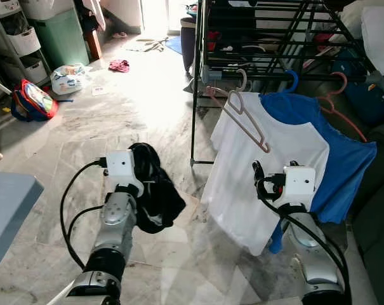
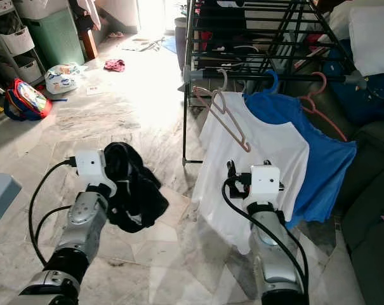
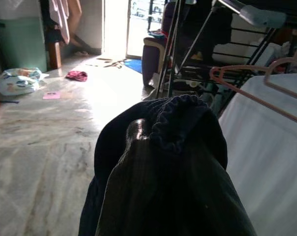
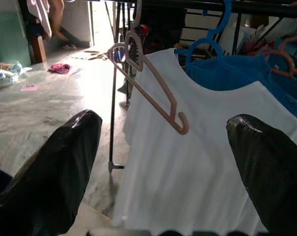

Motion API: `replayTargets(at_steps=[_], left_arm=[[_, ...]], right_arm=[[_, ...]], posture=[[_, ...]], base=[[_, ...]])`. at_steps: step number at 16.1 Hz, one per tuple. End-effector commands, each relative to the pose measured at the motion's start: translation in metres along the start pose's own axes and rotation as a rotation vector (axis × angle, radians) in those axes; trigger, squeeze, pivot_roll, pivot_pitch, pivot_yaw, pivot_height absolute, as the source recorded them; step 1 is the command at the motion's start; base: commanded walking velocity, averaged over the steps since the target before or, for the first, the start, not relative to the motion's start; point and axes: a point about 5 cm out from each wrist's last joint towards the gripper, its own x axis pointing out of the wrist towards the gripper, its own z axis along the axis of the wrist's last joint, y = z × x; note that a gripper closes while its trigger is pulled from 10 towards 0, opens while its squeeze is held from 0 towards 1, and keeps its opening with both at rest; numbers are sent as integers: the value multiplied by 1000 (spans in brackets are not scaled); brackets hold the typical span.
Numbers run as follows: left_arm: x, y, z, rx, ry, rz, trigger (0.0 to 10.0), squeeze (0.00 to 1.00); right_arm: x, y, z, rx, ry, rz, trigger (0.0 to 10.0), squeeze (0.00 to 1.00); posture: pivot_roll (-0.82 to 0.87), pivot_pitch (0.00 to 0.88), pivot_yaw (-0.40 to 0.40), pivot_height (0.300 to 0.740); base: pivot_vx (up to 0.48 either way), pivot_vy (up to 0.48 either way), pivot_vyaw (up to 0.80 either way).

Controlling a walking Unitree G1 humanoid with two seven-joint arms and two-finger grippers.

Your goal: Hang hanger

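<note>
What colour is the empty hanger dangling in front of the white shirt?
Pale pink; the empty hanger shows best in the right wrist view.

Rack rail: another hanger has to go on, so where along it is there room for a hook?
The rail is in use from the empty pink hanger through the white shirt, blue shirt and orange hanger. There are bare stretches near the left post, between the hooks and right of the orange hanger. The right gripper is open; the left gripper holds dark cloth.
</note>
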Motion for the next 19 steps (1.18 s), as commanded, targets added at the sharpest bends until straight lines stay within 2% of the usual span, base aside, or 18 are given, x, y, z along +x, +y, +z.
replayTargets(at_steps=[1, 4, 6, 9, 10, 15, 19], left_arm=[[1, 4, 0, 12, 9, 35, 10000, 0], [0, 9, -4, 20, 24, 79, 10000, 0], [0, 10, -6, -8, 47, 84, 10000, 0], [2, 6, -4, -12, 41, 56, 10000, 0], [4, 2, 2, -22, 14, 14, 10000, 0], [13, -13, 13, -40, -18, -84, 10000, 0], [12, -16, 13, -47, -22, -110, 10000, 0]], right_arm=[[-3, -3, -3, 15, 18, -19, 10000, 0], [-2, -2, -6, -3, 52, -4, 10000, 0], [3, -2, -4, -27, 57, 1, 10000, 0], [5, -3, -2, -69, 46, -11, 10000, 0], [6, -3, -1, -80, 39, -9, 10000, 0], [-3, 3, 0, -39, 35, 38, 10000, 0], [-1, -1, 5, -54, 9, 35, 10000, 0]], posture=[[15, 19, -15, 740], [23, 0, -34, 740], [15, 16, -19, 740], [2, 27, -13, 740], [-19, 38, -3, 740], [-43, 60, 26, 740], [-37, 67, 27, 740]], base=[[0, 0, 0], [0, 0, 0], [0, 0, 0], [0, 0, 0], [0, 0, 0], [0, 0, 0], [191, 0, 0]])
